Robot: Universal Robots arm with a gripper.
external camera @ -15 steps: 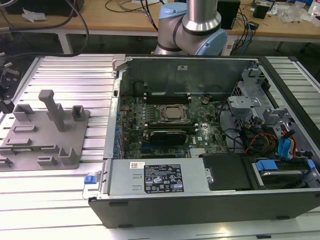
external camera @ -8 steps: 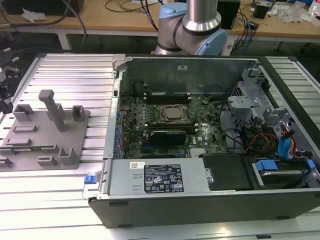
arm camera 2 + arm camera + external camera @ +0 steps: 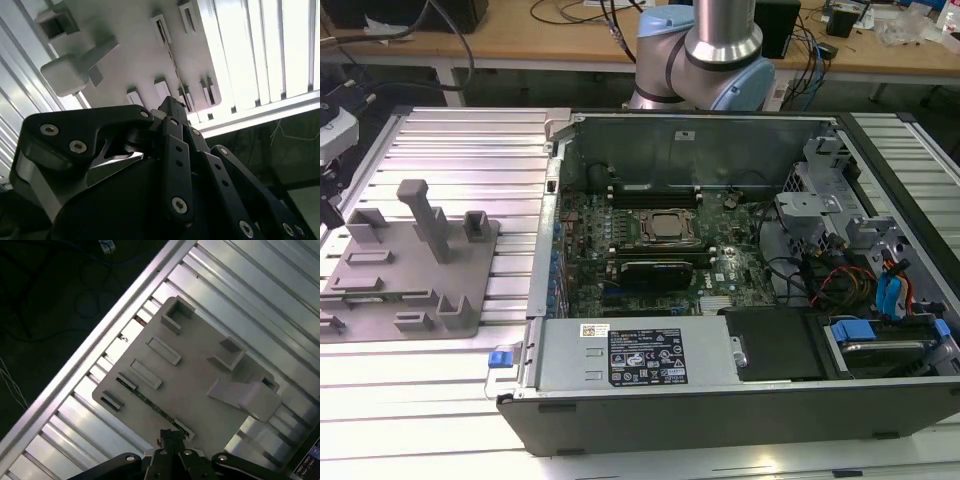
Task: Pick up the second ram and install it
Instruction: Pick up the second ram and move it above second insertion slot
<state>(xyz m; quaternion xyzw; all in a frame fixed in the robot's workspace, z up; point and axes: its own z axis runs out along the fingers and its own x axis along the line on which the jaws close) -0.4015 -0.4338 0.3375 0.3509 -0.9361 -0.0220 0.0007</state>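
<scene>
The gripper (image 3: 171,436), pinched together and empty, hangs near the second ram (image 3: 150,402) (probably light, stiff, fragile: grip its flat faces mid-length).

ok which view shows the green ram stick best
The first wrist view: the thin green ram stick runs along the grey slotted plastic tray, most of its length clear. Second wrist view: a dark sliver. Exterior view: a faint strip.

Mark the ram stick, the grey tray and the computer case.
ram stick (image 3: 150,403): first wrist view, middle of its upturned edge.
grey tray (image 3: 195,385): first wrist view, bare base.
computer case (image 3: 720,420): exterior view, near side wall.
</scene>
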